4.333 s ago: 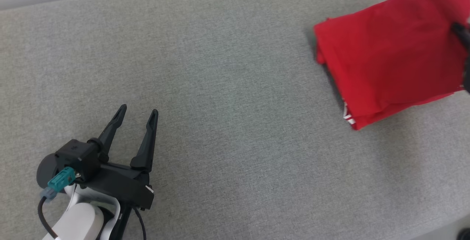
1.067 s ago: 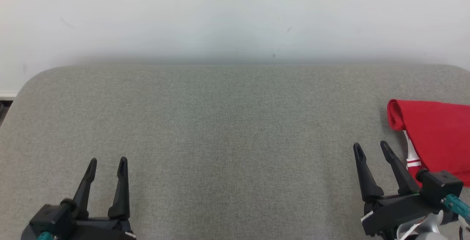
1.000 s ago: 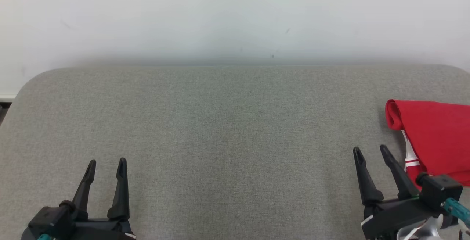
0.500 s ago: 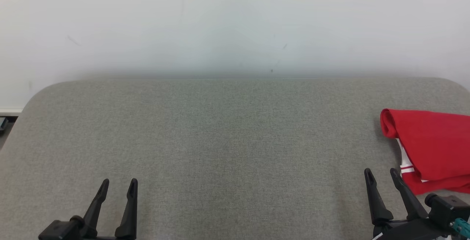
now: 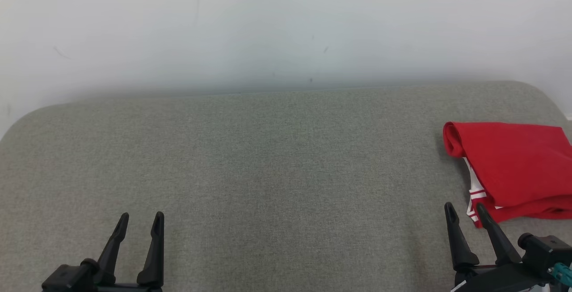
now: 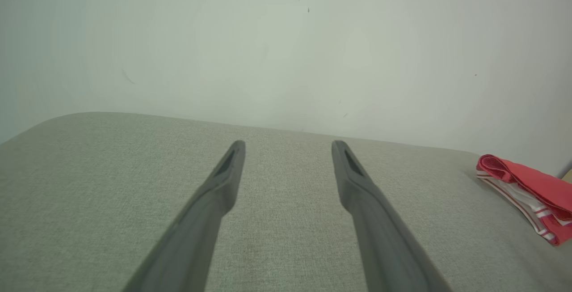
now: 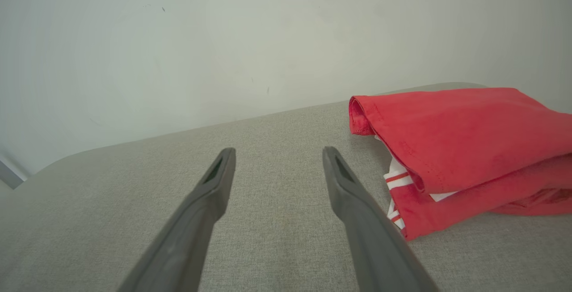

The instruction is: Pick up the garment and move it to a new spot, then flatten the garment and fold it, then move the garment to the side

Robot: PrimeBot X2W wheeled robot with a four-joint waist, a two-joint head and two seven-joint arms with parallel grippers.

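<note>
The garment point(image 5: 511, 167) is red with white striped trim, folded into a thick stack at the right end of the grey table point(image 5: 277, 162). It also lies at the right of the right wrist view, garment point(image 7: 460, 144), and small at the far right of the left wrist view, garment point(image 6: 532, 193). My right gripper point(image 5: 465, 209) stands open at the lower right, just in front of and left of the stack, holding nothing. Far from it, at the lower left, my left gripper point(image 5: 140, 218) is open and empty over bare cloth.
A plain pale wall point(image 5: 268, 28) rises directly behind the table's far edge. The table has rounded corners at the far left and far right. The padded grey surface stretches bare between the two grippers.
The head view has shifted, so the table and garment sit a little differently in the picture. My left gripper stays open; my right gripper has opened and let go of the garment, which now lies folded on the table.
</note>
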